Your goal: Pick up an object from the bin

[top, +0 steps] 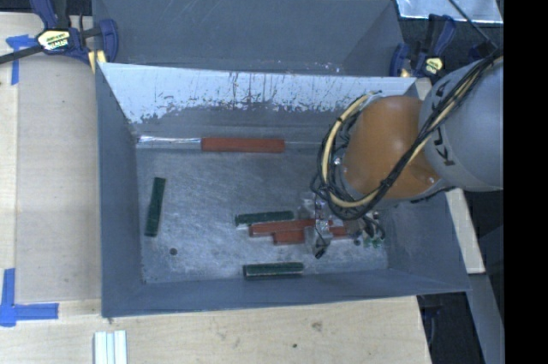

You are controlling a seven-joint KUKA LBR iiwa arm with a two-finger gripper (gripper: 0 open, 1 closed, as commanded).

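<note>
My gripper (321,235) is low in the right part of the bin, under the orange wrist cover. It sits at the right end of a small cluster of flat sticks. Nearest to it are two red-brown sticks (287,230) lying side by side, their right ends hidden under the gripper. A dark green stick (264,218) lies just behind them, touching them. Another short red-brown piece (340,229) pokes out on the gripper's right.
A dark green stick (273,270) lies along the front wall. Another green stick (154,205) lies lengthwise at the left. A long red-brown stick (242,146) rests against the back wall. The arm and its cables cover the bin's right side.
</note>
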